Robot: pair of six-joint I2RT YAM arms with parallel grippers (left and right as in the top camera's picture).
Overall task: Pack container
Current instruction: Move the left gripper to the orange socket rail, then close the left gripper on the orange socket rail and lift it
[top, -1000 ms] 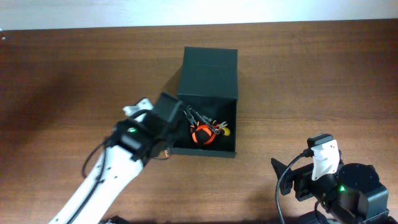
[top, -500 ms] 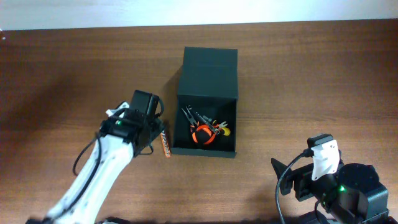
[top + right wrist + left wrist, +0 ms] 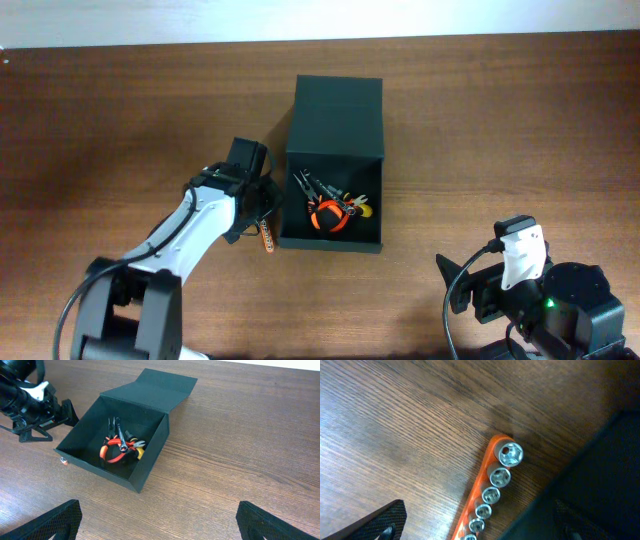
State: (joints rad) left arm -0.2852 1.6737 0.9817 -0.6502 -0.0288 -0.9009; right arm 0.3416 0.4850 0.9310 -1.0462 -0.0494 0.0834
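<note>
Now, with the container (image 3: pixel 330 244) open mid-table toward the far edge, my left gripper (image 3: pixel 256 204) hovers, jaws apart, over the orange socket rail (image 3: pixel 490 495) beside its left wall, which I likely must clamp and lift in; my right gripper (image 3: pixel 160 525) rests open-jawed by the near right corner.

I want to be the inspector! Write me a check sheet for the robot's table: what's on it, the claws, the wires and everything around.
Surface: brown wooden table.
Job's things: dark green container, lid open, hand tools inside; orange socket rail on the table just outside it, on the left arm's side.
Clutter: nothing seen.
Grippers: left gripper open over the socket rail; right gripper open, away from the container.
Cables: black cable looping along each arm near its gripper.
Surroundings: pale strip beyond the table's far edge.
</note>
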